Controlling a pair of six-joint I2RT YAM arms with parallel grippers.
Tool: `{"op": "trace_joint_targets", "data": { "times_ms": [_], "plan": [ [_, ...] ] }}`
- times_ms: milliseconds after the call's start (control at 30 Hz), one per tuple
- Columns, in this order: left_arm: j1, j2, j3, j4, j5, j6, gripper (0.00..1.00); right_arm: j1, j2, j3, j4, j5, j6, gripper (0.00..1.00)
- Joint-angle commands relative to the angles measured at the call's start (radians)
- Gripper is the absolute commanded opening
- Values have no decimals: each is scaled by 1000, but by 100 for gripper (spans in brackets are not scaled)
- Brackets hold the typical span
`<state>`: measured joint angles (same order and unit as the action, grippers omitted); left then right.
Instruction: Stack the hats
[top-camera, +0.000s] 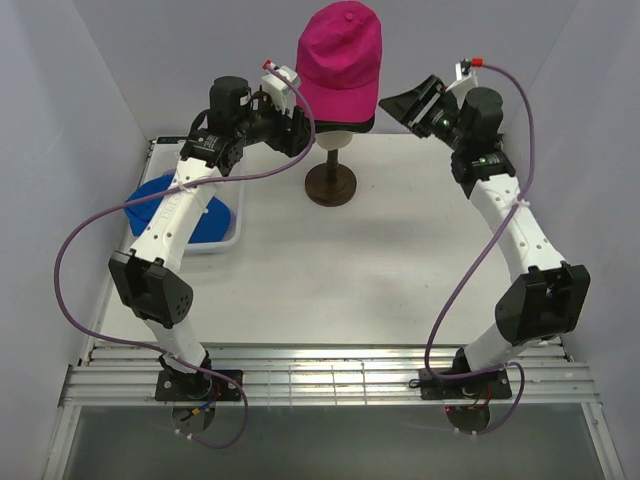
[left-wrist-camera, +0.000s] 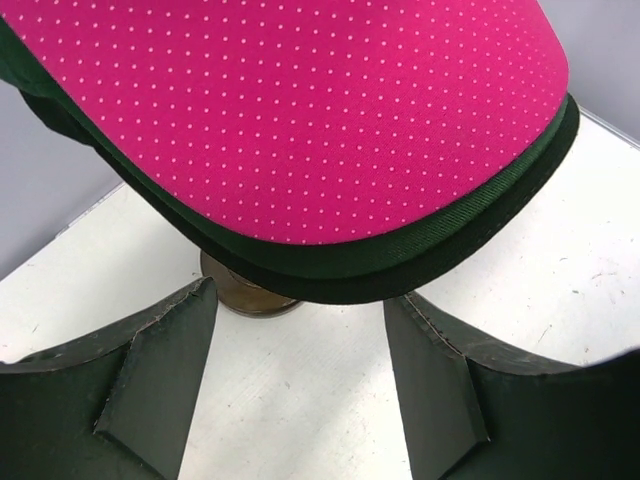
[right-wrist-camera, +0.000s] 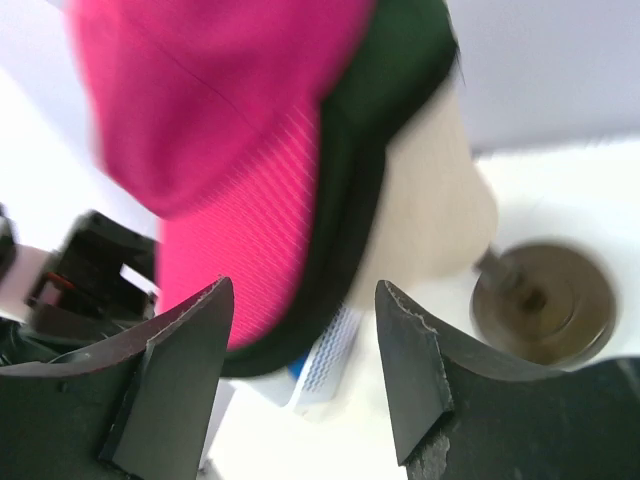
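Cream mannequin head (right-wrist-camera: 430, 200) upright on brown stand (top-camera: 331, 185). Stand's round base sits on white bench (top-camera: 360, 270), centre, toward far edge. White plastic basket (top-camera: 228, 240) at bench's left side, apart from stand. Pale walls (top-camera: 100, 80) enclose bench left, right, behind.

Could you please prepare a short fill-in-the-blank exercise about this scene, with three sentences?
1. The magenta hat is the topmost one on the mannequin ____.
2. The blue hat lies in the white ____.
3. The left pincer and the right pincer both have their jaws ____.

Missing words: head; basket; open.
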<state>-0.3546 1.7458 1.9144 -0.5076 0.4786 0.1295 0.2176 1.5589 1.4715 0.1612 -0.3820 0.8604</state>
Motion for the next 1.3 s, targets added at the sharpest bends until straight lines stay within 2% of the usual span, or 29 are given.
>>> {"op": "trace_joint_targets", "data": {
  "times_ms": [0, 67, 100, 200, 300, 333, 467, 533, 667, 833, 967, 1100, 1233, 1267],
  "plan": [
    [-3, -45, 25, 38, -5, -7, 77, -7, 12, 309, -162, 51, -231, 64],
    [-3, -43, 25, 37, -6, -4, 77, -7, 82, 470, -263, 43, -290, 60],
    [-1, -45, 25, 35, -6, -4, 77, -7, 166, 625, -276, 29, -294, 59],
    [-3, -43, 20, 32, -8, -4, 77, -15, 321, 832, -246, 54, -255, 51],
    [-3, -42, 17, 29, -5, -5, 77, -18, 386, 808, -42, 69, -155, 43],
    [-1, -40, 17, 29, -6, -4, 77, -17, 401, 781, 112, 77, -126, 41],
    [-3, -32, 25, 17, -8, -2, 77, 2, 550, 961, 182, 153, -77, 39],
    [-3, -31, 25, 12, -5, -4, 77, 3, 599, 964, 262, 152, -32, 39],
    [-1, -28, 28, 4, 2, -7, 77, 9, 609, 903, 345, 169, -46, 39],
    [-1, -25, 37, 1, 8, -14, 77, 31, 656, 918, 340, 140, -41, 38],
    [-3, -28, 35, 0, 6, -13, 77, 37, 644, 827, 351, 140, -8, 38],
    [-1, -31, 34, -3, 12, -13, 77, 17, 601, 776, 354, 169, 34, 46],
    [-3, -34, 29, -6, 11, -8, 77, -1, 573, 777, 376, 157, 95, 41],
    [-3, -35, 29, -9, 8, -8, 77, -3, 564, 767, 405, 150, 104, 36]
  ]
}}
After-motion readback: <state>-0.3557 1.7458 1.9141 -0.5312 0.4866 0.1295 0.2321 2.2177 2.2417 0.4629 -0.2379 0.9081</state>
